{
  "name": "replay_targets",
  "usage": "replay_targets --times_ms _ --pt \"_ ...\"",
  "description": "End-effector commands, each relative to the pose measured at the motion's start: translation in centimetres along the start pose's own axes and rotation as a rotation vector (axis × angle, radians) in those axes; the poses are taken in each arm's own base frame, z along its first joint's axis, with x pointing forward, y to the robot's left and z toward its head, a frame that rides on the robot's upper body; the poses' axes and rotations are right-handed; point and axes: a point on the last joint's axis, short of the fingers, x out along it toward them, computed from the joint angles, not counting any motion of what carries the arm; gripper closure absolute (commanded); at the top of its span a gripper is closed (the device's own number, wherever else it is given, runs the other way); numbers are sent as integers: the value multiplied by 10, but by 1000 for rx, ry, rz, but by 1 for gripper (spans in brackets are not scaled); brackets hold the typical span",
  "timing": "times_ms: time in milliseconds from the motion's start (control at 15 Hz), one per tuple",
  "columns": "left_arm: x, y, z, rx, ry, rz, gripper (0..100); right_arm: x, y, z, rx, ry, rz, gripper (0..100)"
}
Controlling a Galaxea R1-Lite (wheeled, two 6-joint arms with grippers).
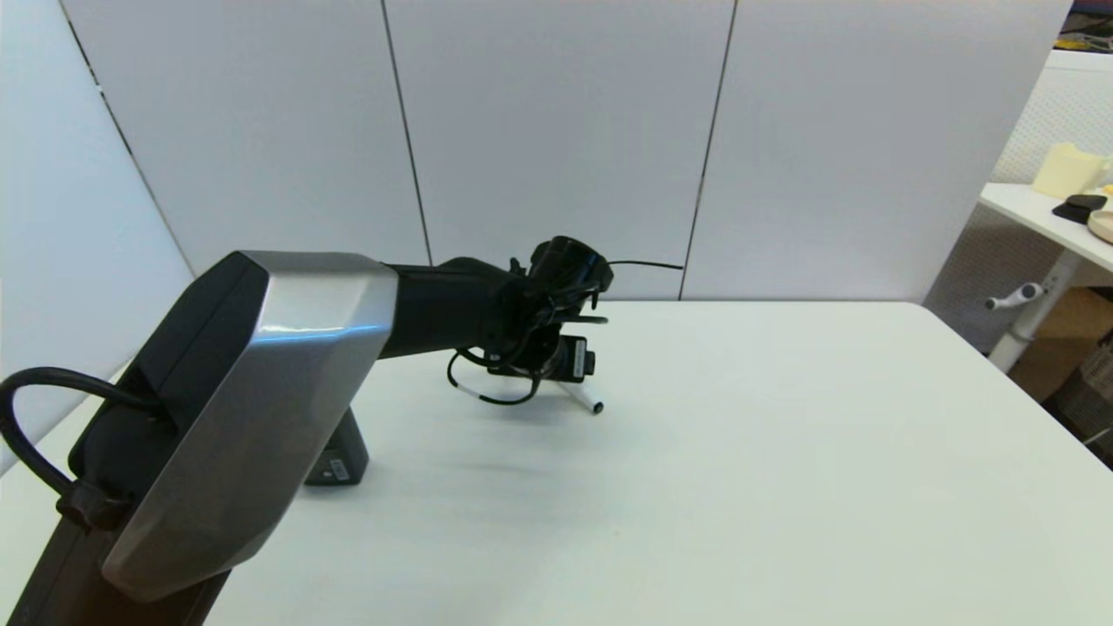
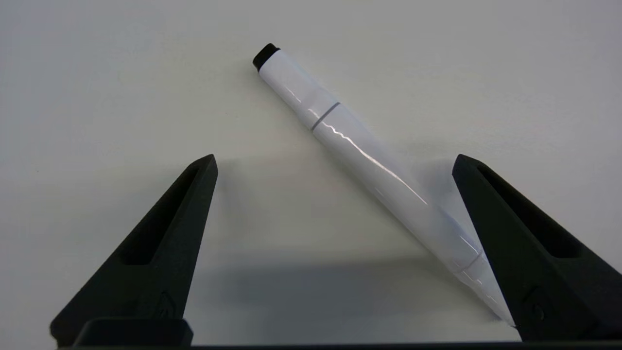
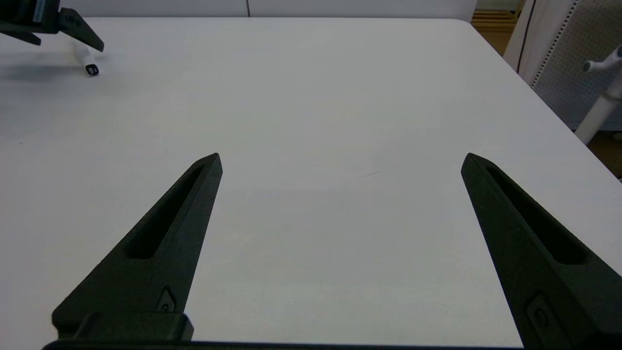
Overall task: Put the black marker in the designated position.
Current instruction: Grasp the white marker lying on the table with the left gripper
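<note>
A: Near to far. Nearest the robot, the right gripper (image 3: pixel 340 160) hangs idle over bare white desk (image 1: pixel 783 452) toward the right edge, fingers spread wide, nothing between them.

B: Next out?

A: A dark grey boxy bottle (image 1: pixel 339 456) stands near the left edge, mostly hidden behind the left arm's silver-and-black housing (image 1: pixel 252 409). Not the task's thing.

B: And the marker?

A: The slim white-barrelled marker with a small black end (image 2: pixel 359 155) lies flat on the desk toward the far edge, left of its middle. The left gripper (image 2: pixel 335 160) sits low over it, fingers wide apart and gripping nothing. The barrel runs slantwise across the gap: the black end points away from the gripper, the other end is tucked right against one finger (image 2: pixel 525 253). Whether they touch, I cannot tell.

B: Handling?

A: Judgement only: light, stiff, round and glossy, with streaks of reflection along the plastic, so it should roll on the desk and may slip or swivel if pinched off-centre. It is not squared to the fingers, so closing as it stands could push it aside.

B: Where to take hold?

A: Mid-barrel, on the long section behind the thin grey ring (image 2: pixel 324 115), fingers across the barrel's length. Avoid the tapered end.

B: Target spot?

A: No outline, tray or holder visible on the desk; I cannot tell whether the marker lies there already.
</note>
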Motion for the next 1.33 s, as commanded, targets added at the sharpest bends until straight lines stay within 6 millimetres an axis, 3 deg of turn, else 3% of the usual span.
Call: replay_targets --times_ms 67,1333 --pt "2 0 -2 1 6 5 0 0 0 0 0 1 0 0" --pt "6 -3 -4 1 0 23 0 0 0 0 0 1 0 0"
